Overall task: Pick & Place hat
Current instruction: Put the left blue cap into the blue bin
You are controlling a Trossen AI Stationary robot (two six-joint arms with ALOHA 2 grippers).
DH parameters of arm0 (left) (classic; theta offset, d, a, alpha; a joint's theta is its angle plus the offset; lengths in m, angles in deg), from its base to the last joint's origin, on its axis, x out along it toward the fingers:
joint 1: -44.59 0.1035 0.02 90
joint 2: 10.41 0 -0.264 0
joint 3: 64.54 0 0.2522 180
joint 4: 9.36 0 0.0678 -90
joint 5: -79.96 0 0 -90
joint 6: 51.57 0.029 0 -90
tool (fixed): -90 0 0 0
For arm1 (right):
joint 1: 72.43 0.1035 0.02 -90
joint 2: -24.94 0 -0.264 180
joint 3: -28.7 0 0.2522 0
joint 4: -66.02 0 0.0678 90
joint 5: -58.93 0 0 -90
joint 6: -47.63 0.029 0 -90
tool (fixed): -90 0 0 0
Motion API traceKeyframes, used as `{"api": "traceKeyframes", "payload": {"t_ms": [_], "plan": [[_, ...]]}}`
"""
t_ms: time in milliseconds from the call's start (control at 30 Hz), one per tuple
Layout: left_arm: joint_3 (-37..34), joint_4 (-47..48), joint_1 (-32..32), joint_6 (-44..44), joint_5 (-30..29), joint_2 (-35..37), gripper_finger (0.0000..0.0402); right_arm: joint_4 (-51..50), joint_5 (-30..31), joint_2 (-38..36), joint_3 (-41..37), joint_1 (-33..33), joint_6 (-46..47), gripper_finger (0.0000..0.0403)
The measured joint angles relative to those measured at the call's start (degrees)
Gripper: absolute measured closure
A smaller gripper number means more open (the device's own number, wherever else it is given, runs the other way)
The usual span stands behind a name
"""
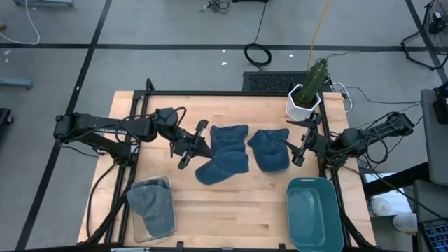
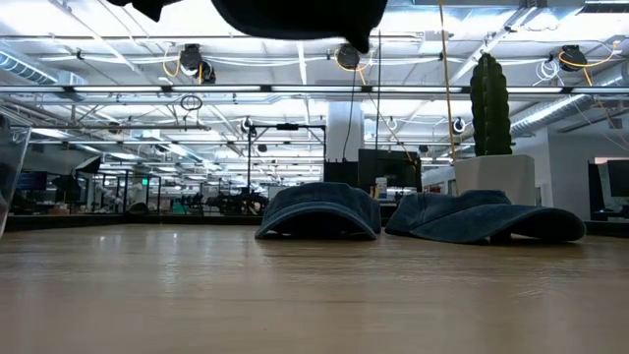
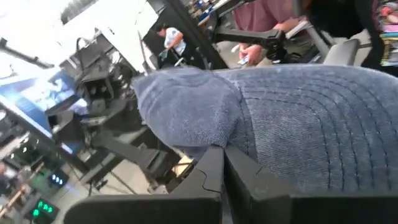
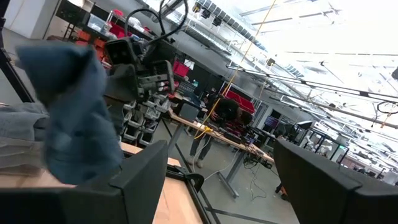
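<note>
My left gripper (image 1: pixel 201 150) is shut on a blue denim hat (image 1: pixel 222 168) and holds it over the middle of the table. From the low view only the hat's dark underside (image 2: pixel 295 15) shows. Two more denim hats (image 1: pixel 229 138) (image 1: pixel 269 149) lie flat on the table behind it, rims down. A grey hat (image 1: pixel 150 203) lies in a clear container at the near left. My right gripper (image 1: pixel 297 143) stands open and holds nothing at the right edge, beside the right-hand hat; its wrist view shows the held hat (image 4: pixel 68 118) hanging. My left gripper pinches the hat's edge (image 3: pixel 217 146) between its two shut fingers, where the soft crown meets the stitched brim (image 3: pixel 311 118). The fingers come in about level from the table's left. The hat is lifted clear of the table, its crown sagging to one side.
A teal bin (image 1: pixel 313 213) stands at the near right. A cactus in a white pot (image 1: pixel 308 94) stands at the far right corner. Bare wood lies along the near edge between the clear container (image 1: pixel 168 220) and the bin. People show in the room beyond.
</note>
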Motion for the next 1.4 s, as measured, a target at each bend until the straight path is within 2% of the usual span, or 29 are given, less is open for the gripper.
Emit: {"api": "traceKeyframes", "payload": {"t_ms": [367, 467, 633, 733, 933, 1100, 1400], "plan": [[0.0, 0.08, -1.54, 0.54, -0.24, 0.5, 0.0401, 0.16, -0.04, 0.0, 0.0, 0.0, 0.02, 0.0124], [0.0, 0.75, -1.33, -0.98, -2.21, 0.57, 0.0401, 2.6, -1.63, 0.32, 0.02, 0.0, 0.57, 0.0124], [-0.02, 1.62, -1.86, -2.84, -2.9, 0.54, 0.0401, 1.99, -5.67, 0.42, 0.02, 0.04, 12.48, 0.0124], [-0.02, 1.8, -3.31, -2.68, -3.16, 0.52, 0.0401, 0.11, -6.05, 1.27, 0.02, 0.05, 19.3, 0.0124], [-0.02, 1.55, -6.42, -2.84, -4.43, 0.52, 0.0401, 0.84, -4.28, 3.98, 0.02, 0.06, 20.81, 0.0124], [-0.02, 1.49, -7.45, -3.19, -8.79, 0.52, 0.0401, 0.9, -3.1, 7.0, 0.02, 0.02, 23.06, 0.0124], [-0.02, 2.1, -7.45, -3.57, -9.31, 0.52, 0.0401, 7.84, -3.98, 15.63, 0.02, 0.0, 24.09, 0.0124]]}}
